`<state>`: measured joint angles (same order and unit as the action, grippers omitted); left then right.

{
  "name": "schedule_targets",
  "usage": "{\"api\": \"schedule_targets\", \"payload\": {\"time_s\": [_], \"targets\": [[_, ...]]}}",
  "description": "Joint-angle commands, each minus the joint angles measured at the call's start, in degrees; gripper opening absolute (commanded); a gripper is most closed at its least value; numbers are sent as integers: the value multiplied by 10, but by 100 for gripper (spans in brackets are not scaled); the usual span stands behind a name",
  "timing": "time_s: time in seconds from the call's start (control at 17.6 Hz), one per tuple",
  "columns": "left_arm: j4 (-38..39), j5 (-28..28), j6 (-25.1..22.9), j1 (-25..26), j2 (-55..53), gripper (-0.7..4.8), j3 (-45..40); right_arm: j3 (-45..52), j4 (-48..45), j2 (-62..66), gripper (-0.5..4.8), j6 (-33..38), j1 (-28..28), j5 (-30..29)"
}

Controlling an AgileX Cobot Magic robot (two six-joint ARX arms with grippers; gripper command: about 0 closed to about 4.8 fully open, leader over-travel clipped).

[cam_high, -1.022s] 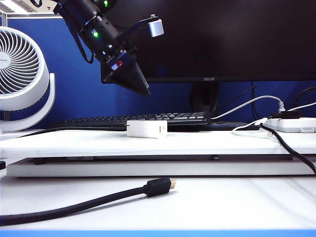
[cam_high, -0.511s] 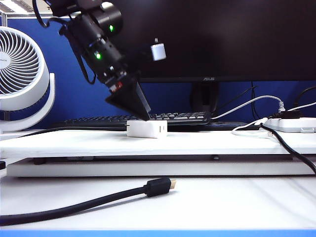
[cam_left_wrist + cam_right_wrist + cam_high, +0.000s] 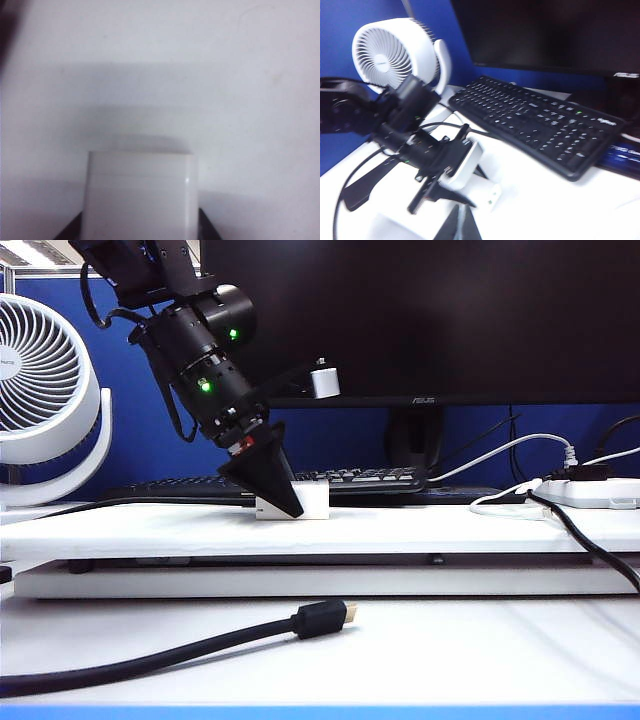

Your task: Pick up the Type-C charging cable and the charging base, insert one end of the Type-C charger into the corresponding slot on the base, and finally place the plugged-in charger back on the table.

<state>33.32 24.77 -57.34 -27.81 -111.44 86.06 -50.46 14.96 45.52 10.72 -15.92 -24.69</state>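
The charging base [image 3: 314,500] is a small white block lying on the table [image 3: 450,530] in front of the keyboard. My left gripper [image 3: 290,508] points down at its left end. In the left wrist view the charging base [image 3: 140,195] fills the space between the black fingertips [image 3: 75,227], which press on both its sides. It rests on the table. A thin white cord, the Type-C charging cable [image 3: 497,502], loops on the table at the right by the power strip. My right gripper [image 3: 458,222] is shut and holds nothing, hovering short of the charging base [image 3: 489,192]; the exterior view does not show it.
A black keyboard [image 3: 370,478] and a monitor [image 3: 450,320] stand behind the base. A white fan [image 3: 40,390] is at the left. A power strip [image 3: 595,490] with cords sits at the right. A thick black cable with a gold-tipped plug [image 3: 320,620] lies on the lower front surface.
My left arm came down from above the keyboard onto the charging base, and its fingers have closed in on the block's sides. The base has turned a little.
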Motion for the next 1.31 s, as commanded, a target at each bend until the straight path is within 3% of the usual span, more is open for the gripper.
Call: {"api": "schedule_targets", "payload": {"time_s": [0.06, 0.23, 0.28, 0.4, 0.51, 0.74, 0.96, 1.31], "targets": [[35, -6, 69, 0, 5, 100, 4, -4, -6, -3, -6, 2, 0, -10], [75, -25, 74, 0, 10, 288, 16, -4, -6, -6, -6, 2, 0, -10], [100, -53, 98, -2, 11, 369, 34, -4, -6, -7, -6, 2, 0, -10], [120, -103, 132, -5, 11, 378, 63, -4, -6, -9, -6, 2, 0, -10], [131, -105, 140, -12, 11, 378, 86, -4, -6, -9, -6, 2, 0, -10], [147, -111, 141, -38, 10, 435, 115, -4, -6, -9, -6, 2, 0, -12], [185, -145, 143, -43, -12, 436, 115, -4, -5, -9, -6, 2, 0, -13], [167, -151, 143, -43, -41, 436, 116, -4, -1, -9, -6, 2, 0, -24]]}}
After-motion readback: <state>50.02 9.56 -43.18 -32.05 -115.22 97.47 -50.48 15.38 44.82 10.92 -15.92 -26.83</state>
